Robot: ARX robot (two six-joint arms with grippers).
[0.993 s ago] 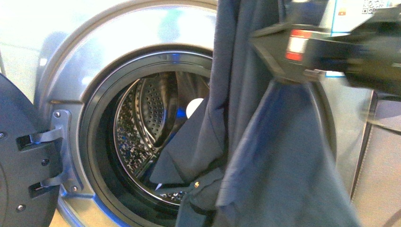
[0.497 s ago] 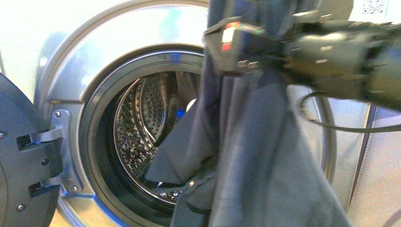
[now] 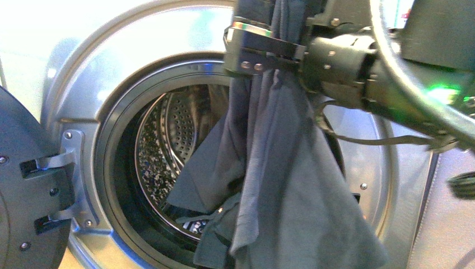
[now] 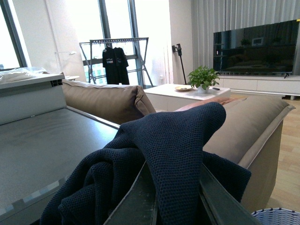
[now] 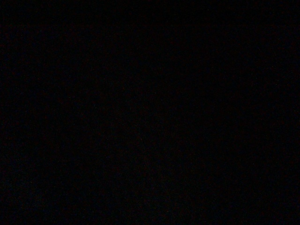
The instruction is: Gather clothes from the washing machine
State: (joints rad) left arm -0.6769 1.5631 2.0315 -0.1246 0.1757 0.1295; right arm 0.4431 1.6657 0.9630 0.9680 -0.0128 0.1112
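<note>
The washing machine (image 3: 140, 45) fills the front view, its porthole open and its perforated steel drum (image 3: 168, 140) showing. The slate grey-blue clothes (image 3: 291, 185) hang in long folds in front of the opening, with the lower end hanging free outside the drum. My right gripper (image 3: 263, 53) reaches in from the right and is shut on the clothes near the top of the porthole. In the left wrist view my left gripper (image 4: 173, 168) is shut on a fold of the clothes (image 4: 168, 136), held high. The right wrist view is dark.
The washer's dark door (image 3: 22, 185) stands open at the far left on its hinge (image 3: 61, 179). The left wrist view looks over a tan sofa (image 4: 108, 98) into a living room, with a woven basket's rim (image 4: 279, 216) low down.
My right arm has swung left across the front view and now grips the clothes at the top of the porthole. The hanging fabric has shifted left with it.
</note>
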